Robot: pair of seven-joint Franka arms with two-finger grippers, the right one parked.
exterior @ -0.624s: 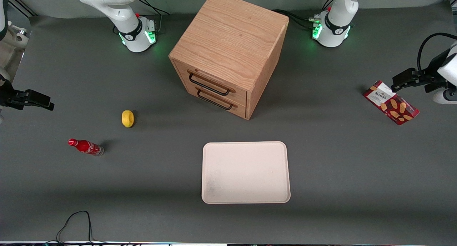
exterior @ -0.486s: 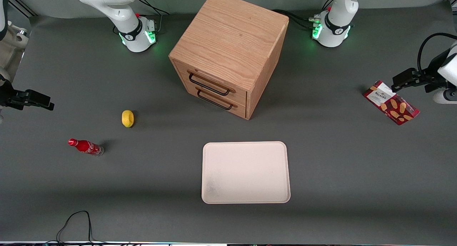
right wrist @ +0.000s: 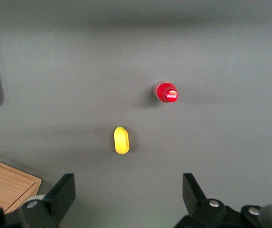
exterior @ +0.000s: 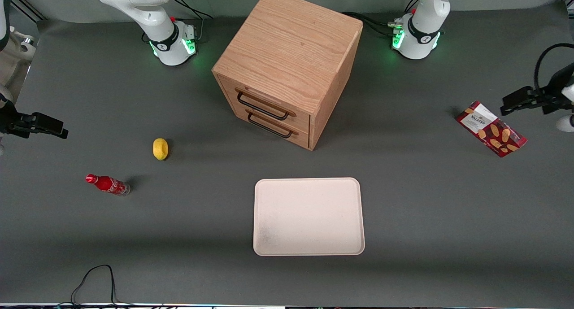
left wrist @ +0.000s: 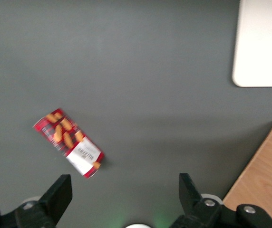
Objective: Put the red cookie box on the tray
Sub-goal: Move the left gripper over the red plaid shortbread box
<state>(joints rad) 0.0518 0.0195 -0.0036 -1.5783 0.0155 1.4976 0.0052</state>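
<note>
The red cookie box lies flat on the grey table toward the working arm's end; in the left wrist view the red cookie box shows its cookie pictures and white label. My gripper hovers above the table beside the box's label end, a little farther from the front camera. It is open with nothing between its fingers; in the wrist view the gripper has its two black fingertips wide apart. The pale cream tray lies bare near the table's front middle, and a corner of the tray shows in the wrist view.
A wooden two-drawer cabinet stands at the middle of the table, farther from the front camera than the tray. A yellow lemon and a small red soda bottle lie toward the parked arm's end. A black cable loops at the front edge.
My gripper has drawn back a little from over the box's label end, toward the working arm's edge of the table. The box, tray and other things have not moved.
</note>
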